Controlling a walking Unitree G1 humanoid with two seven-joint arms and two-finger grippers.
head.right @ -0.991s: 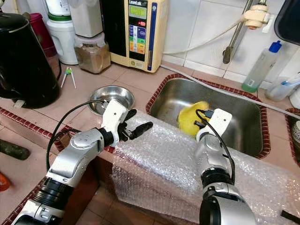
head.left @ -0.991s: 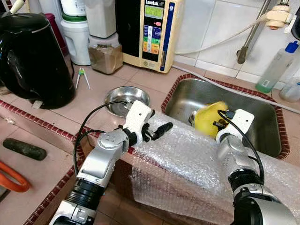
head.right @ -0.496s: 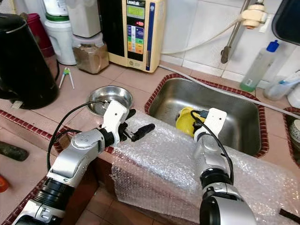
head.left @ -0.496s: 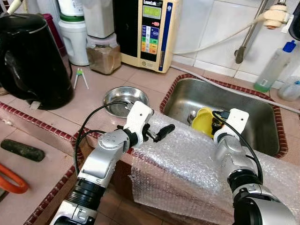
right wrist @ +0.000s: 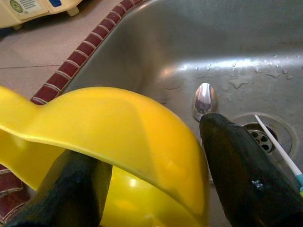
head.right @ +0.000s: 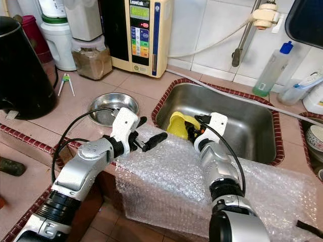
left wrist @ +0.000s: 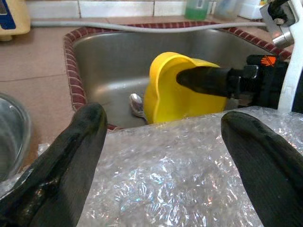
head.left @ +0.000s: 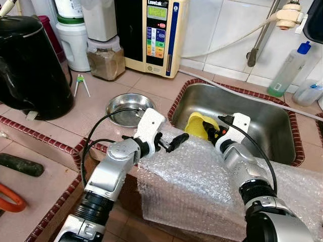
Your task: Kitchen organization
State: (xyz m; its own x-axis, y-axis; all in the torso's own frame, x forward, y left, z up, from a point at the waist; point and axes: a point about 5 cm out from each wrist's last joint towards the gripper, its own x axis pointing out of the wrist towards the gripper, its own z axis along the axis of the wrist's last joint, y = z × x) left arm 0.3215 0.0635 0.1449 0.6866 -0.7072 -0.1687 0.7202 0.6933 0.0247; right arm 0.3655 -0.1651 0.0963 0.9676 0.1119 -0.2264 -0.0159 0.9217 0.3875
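— Where is the yellow bowl [head.left: 198,124]?

— At the near left side of the steel sink [head.left: 262,118], tilted on edge and grasped by the right gripper [head.left: 214,132] — one black finger inside its rim, the other outside, as the right wrist view shows. A spoon [right wrist: 205,99] lies on the sink floor just behind it, near the drain [right wrist: 262,135].

— And the left gripper [head.left: 171,142]?

— Released, its fingers spread above the sheet of bubble wrap [head.left: 202,176] that drapes over the counter [head.left: 146,83] edge in front of the sink. It holds nothing.

— What else stands on the counter?

— A small steel bowl [head.left: 125,107] just left of the sink, a black kettle [head.left: 30,65] further left, and a water ioniser [head.left: 154,30] against the wall.
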